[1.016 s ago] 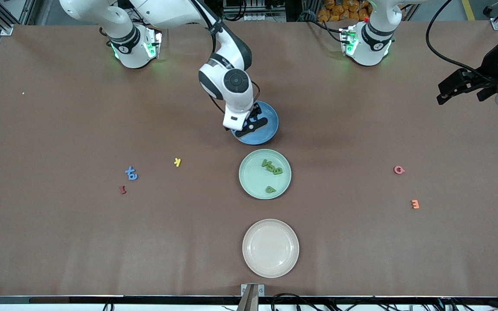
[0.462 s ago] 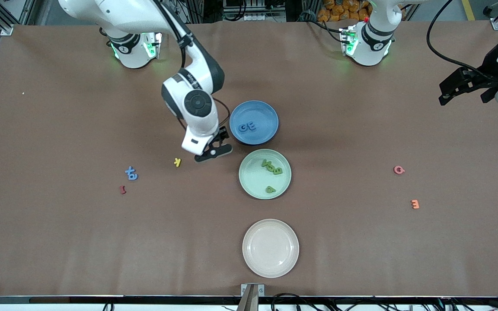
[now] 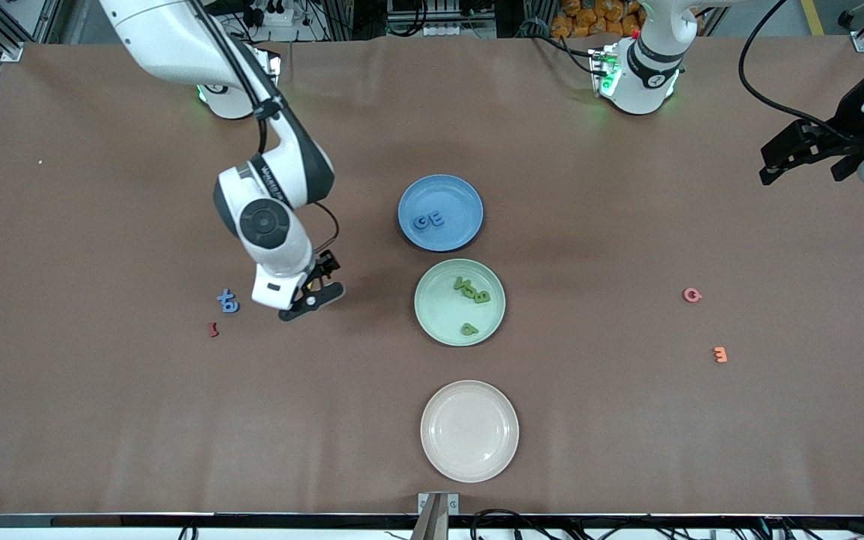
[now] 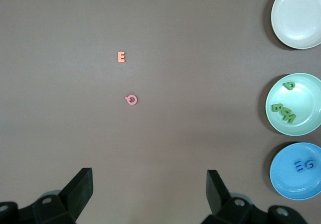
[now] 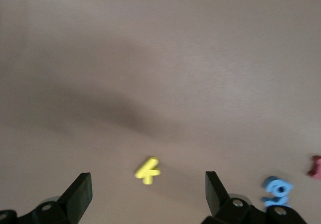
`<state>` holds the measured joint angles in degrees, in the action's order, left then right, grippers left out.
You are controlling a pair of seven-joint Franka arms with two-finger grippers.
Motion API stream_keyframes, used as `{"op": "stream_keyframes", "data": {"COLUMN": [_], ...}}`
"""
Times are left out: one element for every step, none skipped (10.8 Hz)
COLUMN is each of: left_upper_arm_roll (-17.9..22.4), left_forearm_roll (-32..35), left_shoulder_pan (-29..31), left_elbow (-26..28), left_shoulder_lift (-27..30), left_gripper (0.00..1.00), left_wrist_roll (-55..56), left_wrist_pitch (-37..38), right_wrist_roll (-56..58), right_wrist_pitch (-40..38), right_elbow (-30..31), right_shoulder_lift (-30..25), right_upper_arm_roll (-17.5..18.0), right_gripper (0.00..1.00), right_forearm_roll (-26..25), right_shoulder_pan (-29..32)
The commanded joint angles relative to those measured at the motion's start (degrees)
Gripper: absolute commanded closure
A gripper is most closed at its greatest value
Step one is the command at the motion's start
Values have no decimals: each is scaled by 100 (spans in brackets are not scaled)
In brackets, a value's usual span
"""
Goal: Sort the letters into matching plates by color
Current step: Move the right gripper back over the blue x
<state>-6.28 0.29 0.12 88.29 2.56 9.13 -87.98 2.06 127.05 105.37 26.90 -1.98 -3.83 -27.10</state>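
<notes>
Right gripper (image 3: 312,298) wide open and empty, over the yellow letter (image 5: 147,170) toward the right arm's end from the green plate (image 3: 427,319), presumably lining up a pickup (left gripper (image 3: 807,154) waits open, empty, off toward the left arm's end).

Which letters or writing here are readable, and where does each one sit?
"GE": two blue letters in the blue plate.
"E": orange letter on the table.
Green letters in the green plate: jumbled, unclear.
Pink, yellow, red and loose blue letters: unclear.
</notes>
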Motion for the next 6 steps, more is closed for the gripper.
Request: {"op": "stream_keyframes", "data": {"left_upper_arm_roll": [-23,-14,12,-5,-5,4], "left_forearm_roll": [-125,-125,-125,-125,-125,-125], "left_shoulder_pan": [41,58,137,198,208,216], "left_elbow": [206,372,452,461,496,470], "left_shoulder_lift": [51,112,130,130,130,130], "left_gripper": [0,0,0,0,0,0], "left_wrist_roll": [-8,-8,-8,-8,-8,-8], "left_wrist_pitch": [-183,-332,-403,-430,-430,-430], "right_wrist_roll": [951,1302,1584,1848,2138,2384], "right_wrist_pitch": [178,554,932,1075,1093,1215], "right_elbow": [140,402,709,887,993,1142], "right_shoulder_lift": [-150,-228,-316,-352,-370,-396], "right_upper_arm_roll": [119,145,146,207,294,347], "right_gripper": [0,0,0,0,0,0], "right_forearm_roll": [-135,-135,-135,-135,-135,-135], "right_shoulder_pan": [651,941,1187,1416,1671,1882]}}
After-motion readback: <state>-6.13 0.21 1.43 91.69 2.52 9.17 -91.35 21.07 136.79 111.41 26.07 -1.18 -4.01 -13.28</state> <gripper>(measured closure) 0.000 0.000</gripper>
